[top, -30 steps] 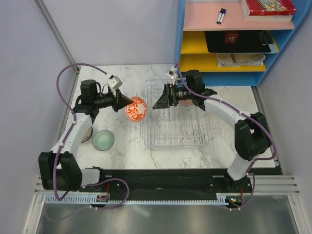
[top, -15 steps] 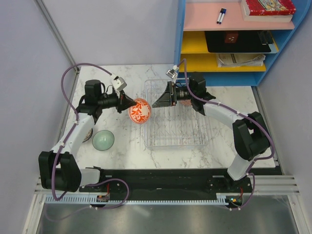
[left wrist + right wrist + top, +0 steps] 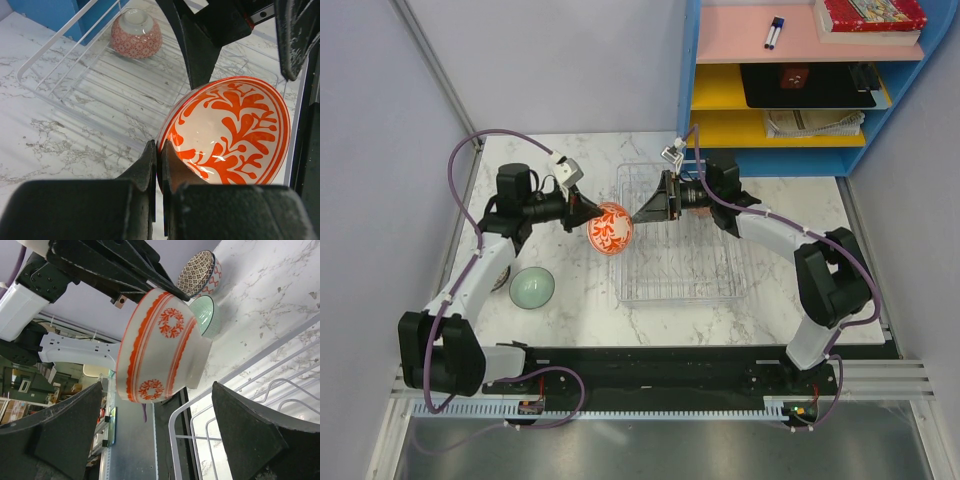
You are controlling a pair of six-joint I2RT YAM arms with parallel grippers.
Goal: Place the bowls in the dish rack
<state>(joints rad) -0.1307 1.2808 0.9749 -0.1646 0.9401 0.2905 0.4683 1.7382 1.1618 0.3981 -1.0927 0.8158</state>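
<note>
Your left gripper point(image 3: 157, 152) pinches the red bowl point(image 3: 230, 130) by its rim, presenting it sideways so your wide-open right gripper point(image 3: 155, 432) can straddle it beside the dish rack point(image 3: 675, 297).

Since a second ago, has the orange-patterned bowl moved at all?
Yes. The orange bowl has shifted right, closing on the left rim of the dish rack, which has stayed put.

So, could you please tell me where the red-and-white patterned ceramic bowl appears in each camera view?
Top external: the red-and-white patterned ceramic bowl is at centre, just left of the silver-white wire dish rack.
Left wrist: bowl lower right, patterned inside facing the camera.
Right wrist: bowl at centre, outside showing.
Shared landmark: the dish rack, upper left in left wrist, lower right in right wrist.
</note>
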